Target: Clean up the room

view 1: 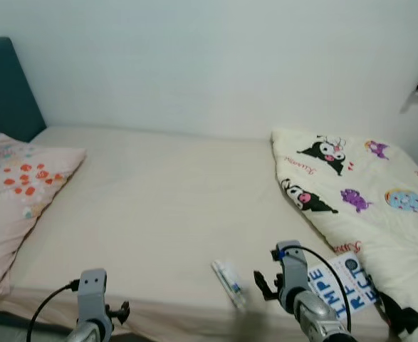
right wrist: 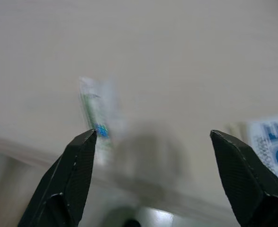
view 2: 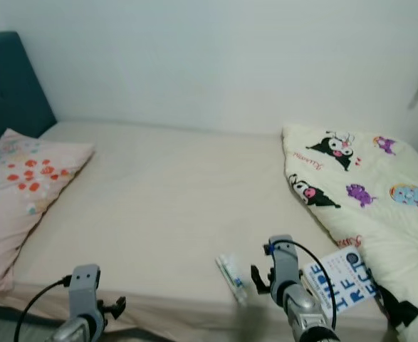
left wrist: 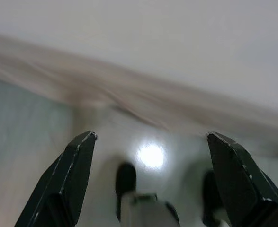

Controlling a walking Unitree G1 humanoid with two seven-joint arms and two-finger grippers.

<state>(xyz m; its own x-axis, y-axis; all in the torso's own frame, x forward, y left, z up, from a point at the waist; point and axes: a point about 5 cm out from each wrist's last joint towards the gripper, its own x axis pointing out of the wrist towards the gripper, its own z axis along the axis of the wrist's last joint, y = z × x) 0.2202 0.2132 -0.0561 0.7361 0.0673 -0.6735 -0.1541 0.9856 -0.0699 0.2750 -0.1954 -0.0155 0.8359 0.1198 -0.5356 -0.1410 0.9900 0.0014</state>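
Observation:
A small white tube with green and blue print lies on the beige bed sheet, close to the front edge. A white booklet with big blue letters lies to its right. My right arm is raised just in front of the bed, between tube and booklet. In the right wrist view my right gripper is open above the sheet, with the tube near one fingertip and the booklet off to the side. My left arm is low at the bed's front left. My left gripper is open and holds nothing.
A cream blanket with cartoon figures covers the bed's right side. A pink flowered pillow lies at the left by a teal headboard. A white wall runs behind the bed. The left wrist view is blurred.

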